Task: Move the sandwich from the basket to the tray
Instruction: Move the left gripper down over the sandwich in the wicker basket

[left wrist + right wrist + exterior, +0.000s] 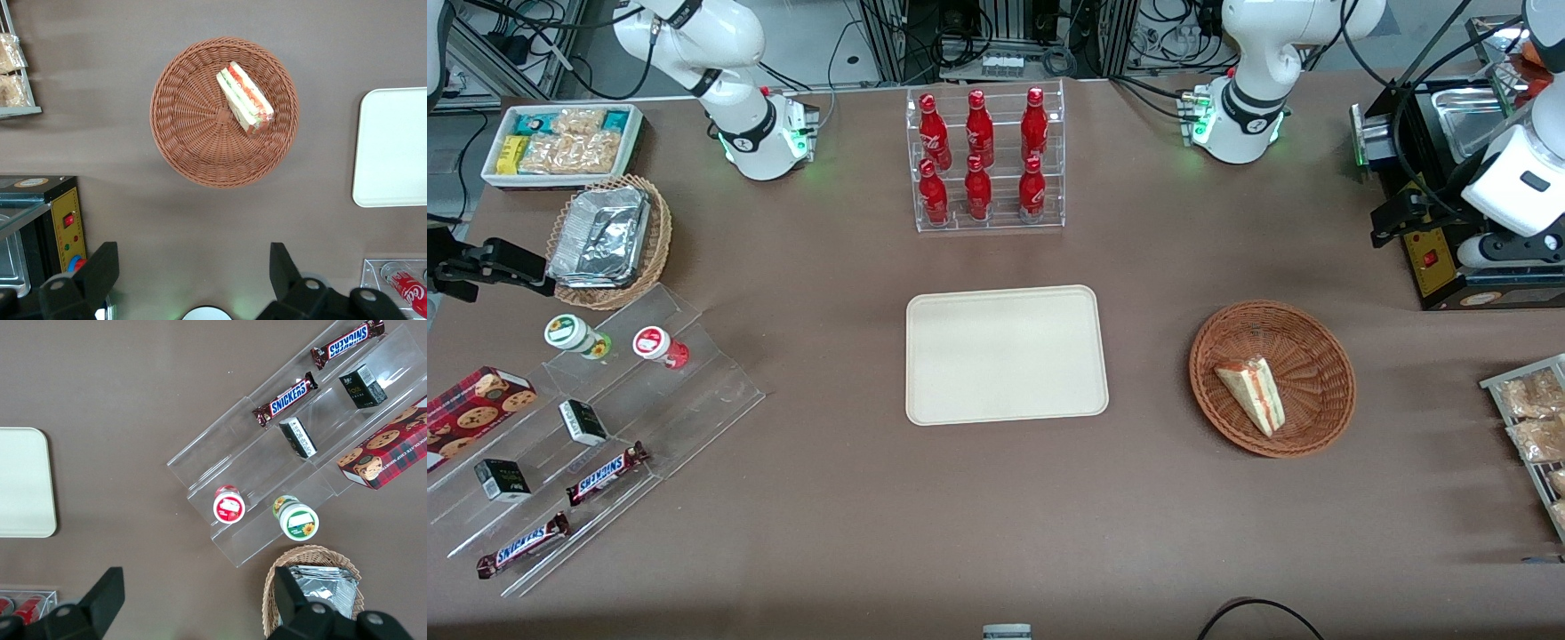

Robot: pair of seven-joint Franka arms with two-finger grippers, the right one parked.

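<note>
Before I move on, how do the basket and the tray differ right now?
The basket is round, reddish-brown woven wicker; the tray is a flat cream rectangle with rounded corners. The basket holds the sandwich; the tray holds nothing. The basket looks smaller than the tray and lies toward the working arm's end. Both rest on the brown table. The claw is open, high above the table, the basket in its view.

Brown table (800, 551), cable-strewn equipment racks (1005, 36) above

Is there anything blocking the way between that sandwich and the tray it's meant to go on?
Nothing visible. The sandwich lies in the basket, and only bare table separates it from the tray. The open gripper hangs high above, nothing between it and the sandwich.
</note>
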